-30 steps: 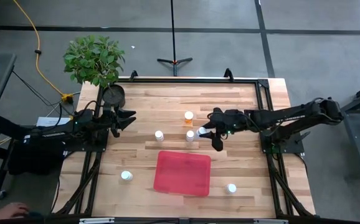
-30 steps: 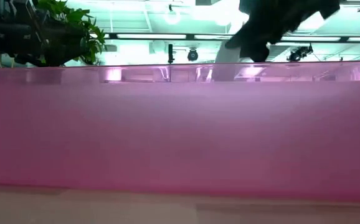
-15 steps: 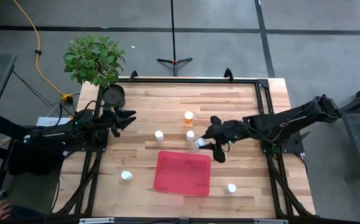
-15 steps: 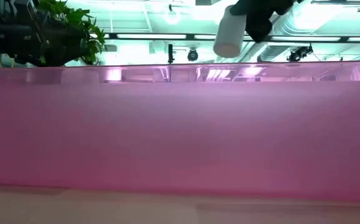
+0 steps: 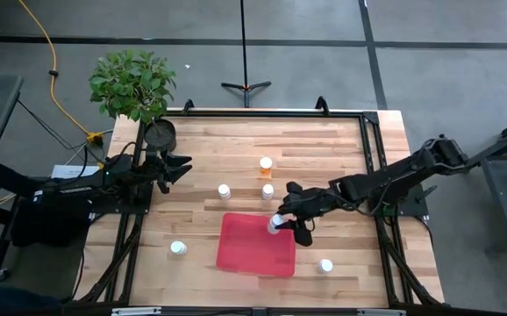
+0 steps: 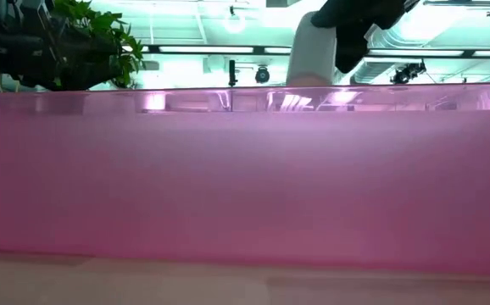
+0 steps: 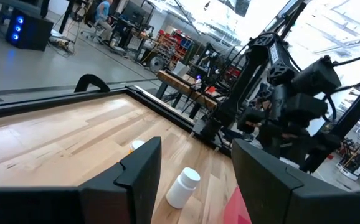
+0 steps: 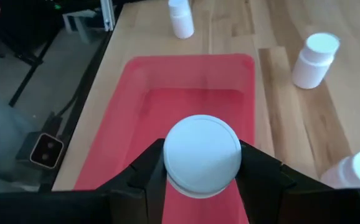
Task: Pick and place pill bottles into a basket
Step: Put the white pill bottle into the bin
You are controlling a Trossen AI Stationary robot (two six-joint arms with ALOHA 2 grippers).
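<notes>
A white pill bottle (image 5: 274, 224) is held clamped between the fingers of the right gripper (image 5: 282, 225), just over the upper right edge of the red basket (image 5: 245, 250) at the lower centre of the high view. In the right wrist view the bottle's cap (image 8: 202, 154) is seen directly above the basket floor (image 8: 186, 102), which appears bare. The carry step is judged nearly done; the next move calls for a short lowering and then a parting of the fingers so the bottle drops inside the rim.

The left gripper (image 5: 176, 169) is parked at the left edge of the desk (image 5: 324, 149), its fingers partly open and holding nothing. Five more bottles stand on the pale wooden planks: an amber one (image 5: 266, 164), two white ones above the basket (image 5: 224, 190) (image 5: 268, 190), and two lower down (image 5: 178, 248) (image 5: 325, 265). A potted plant (image 5: 132, 83) is set at the upper left corner, and grey floor surrounds the frame.
</notes>
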